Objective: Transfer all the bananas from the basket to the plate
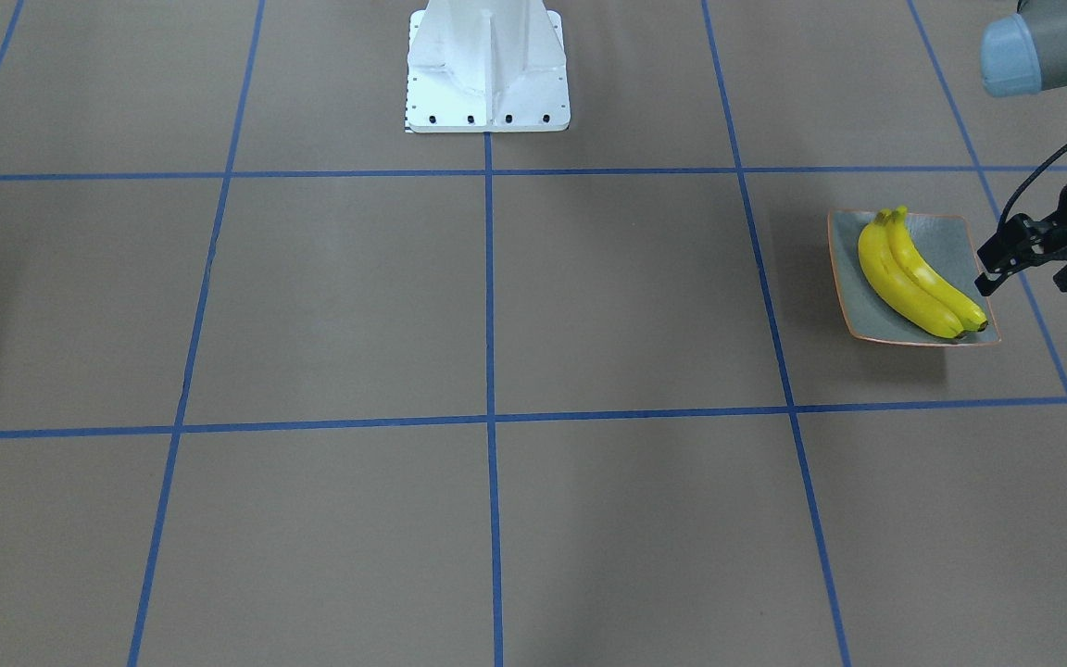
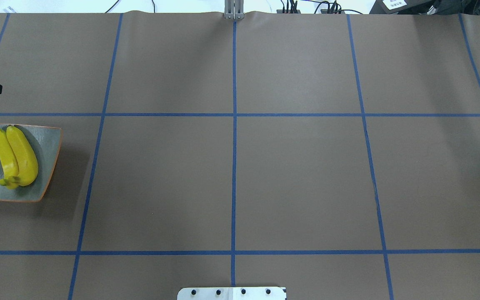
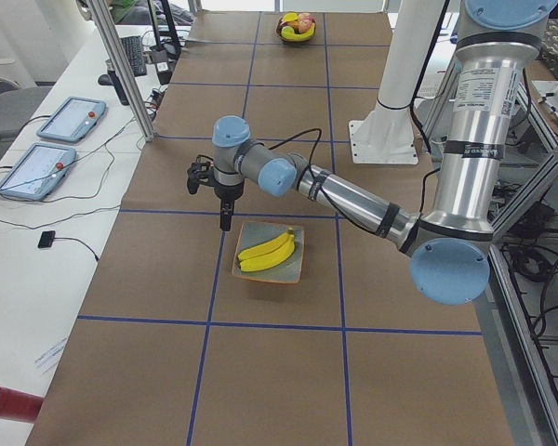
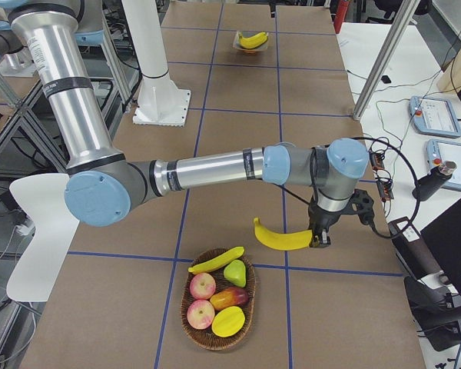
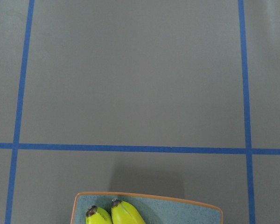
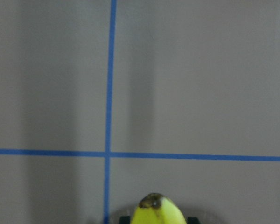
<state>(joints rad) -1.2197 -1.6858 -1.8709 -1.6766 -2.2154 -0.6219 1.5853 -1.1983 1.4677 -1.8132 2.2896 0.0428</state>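
Observation:
Two yellow bananas (image 1: 918, 278) lie side by side on the grey-green plate (image 1: 955, 236), which also shows in the overhead view (image 2: 50, 146). My left gripper (image 1: 1024, 283) hovers just beyond the plate's edge, open and empty. My right gripper (image 4: 319, 234) is shut on a third banana (image 4: 280, 238), held above the table next to the basket (image 4: 207, 334); its dark tip shows in the right wrist view (image 6: 156, 210). A paler banana (image 4: 215, 260) rests across the basket's rim.
The basket also holds apples (image 4: 202, 286), a green pear (image 4: 235, 271) and a mango (image 4: 227, 320). The robot's white base (image 1: 487, 65) stands at the table's edge. Operator tablets (image 3: 42, 153) lie on a side desk.

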